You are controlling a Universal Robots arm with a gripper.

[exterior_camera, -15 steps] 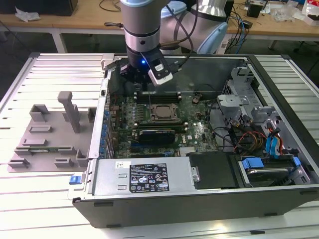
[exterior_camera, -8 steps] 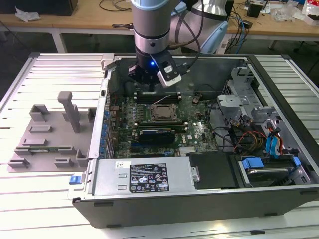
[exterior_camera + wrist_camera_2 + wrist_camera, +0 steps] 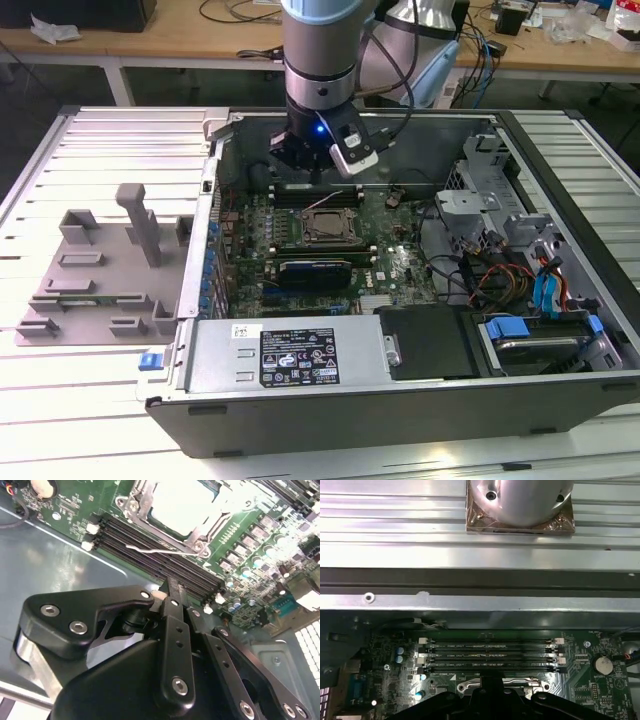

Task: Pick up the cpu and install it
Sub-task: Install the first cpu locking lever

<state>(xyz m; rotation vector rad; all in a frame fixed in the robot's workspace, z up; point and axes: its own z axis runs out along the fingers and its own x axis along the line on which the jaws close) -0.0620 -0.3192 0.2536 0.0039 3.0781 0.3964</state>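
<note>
We see the hand [image 3: 312, 160] hanging inside the open computer case [image 3: 560, 400], upper middle of the exterior view, above the memory slots [image 3: 150, 545] — its fingers [image 3: 172, 597] look pressed together on nothing. The cpu [image 3: 182, 505] lies pale in its socket at the second wrist view's top, a wire lever [image 3: 160, 550] beside it. We count four slots [image 3: 490, 655] in the first wrist view. A grey fixture [image 3: 100, 265] sits on the surface [image 3: 60, 400] at left.
</note>
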